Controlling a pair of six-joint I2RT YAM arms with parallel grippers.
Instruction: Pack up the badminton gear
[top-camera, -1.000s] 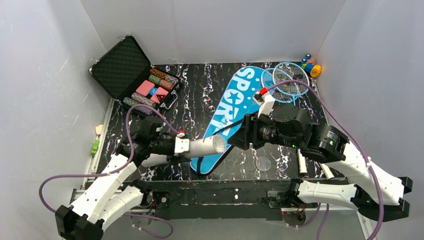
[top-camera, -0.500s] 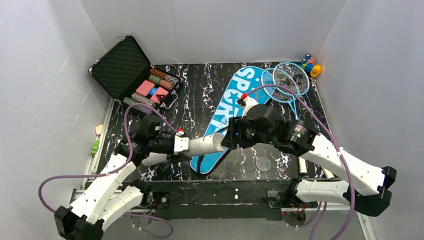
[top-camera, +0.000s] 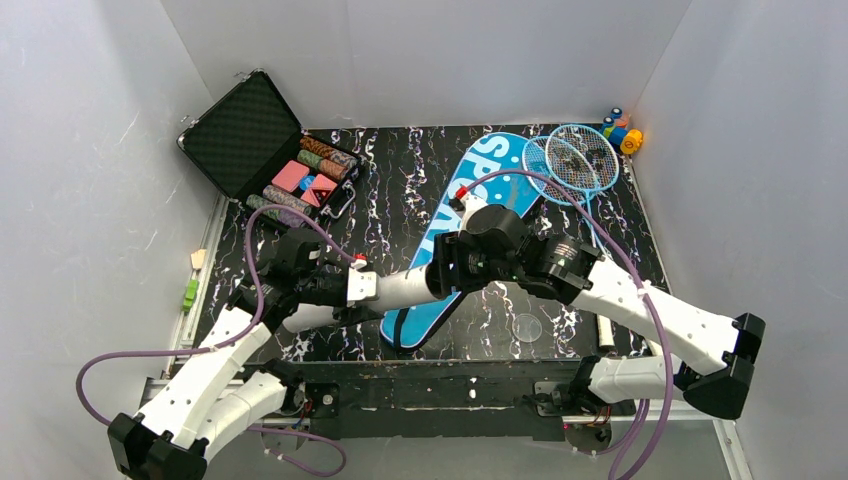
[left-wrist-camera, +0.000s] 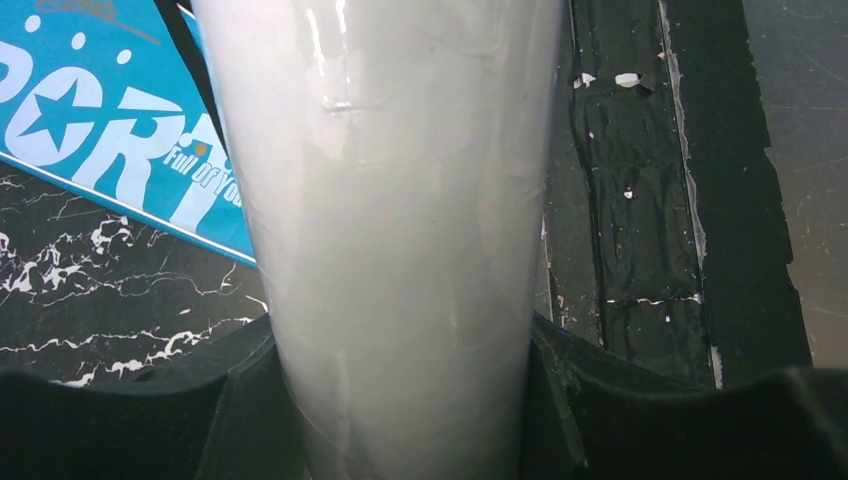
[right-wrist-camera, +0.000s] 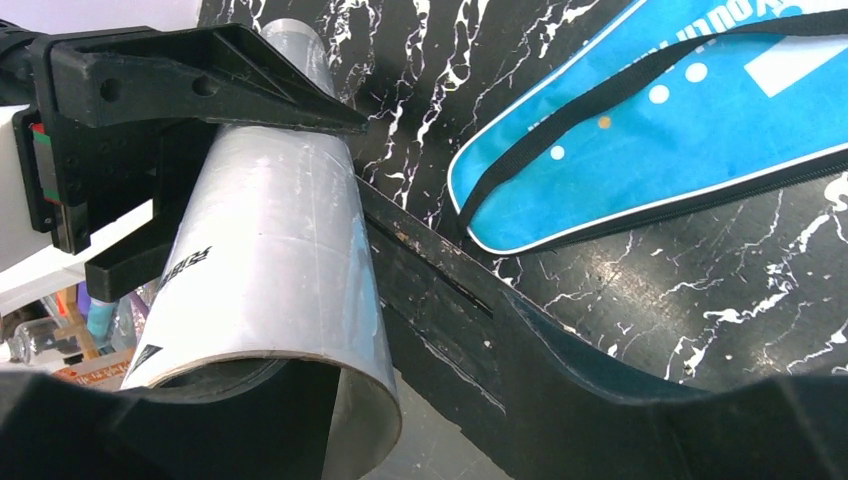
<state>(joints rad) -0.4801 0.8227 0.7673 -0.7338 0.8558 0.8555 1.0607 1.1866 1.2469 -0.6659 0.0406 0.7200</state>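
Counted on the counter (top-camera: 400, 170): one tube (top-camera: 405, 288), one bag (top-camera: 488, 165), two rackets (top-camera: 583, 155), one case (top-camera: 245, 130), one toy (top-camera: 622, 130). Held level above the near-centre, the tube, clamped tight around its middle in the left gripper (top-camera: 372, 290), mouth pointing right. Reaching in low from the near left corner, left arm, elbow bent. Stretched across from the near right corner, right arm, right gripper (top-camera: 447, 275) at the tube's mouth, one finger at the opening, the other outside the rim; not pinching yet. Slanting from far-centre to near edge, the bag, beneath the mouth. Heads overlapping near the far right corner, rackets beside the toy. Lid up at the far left corner, the case.
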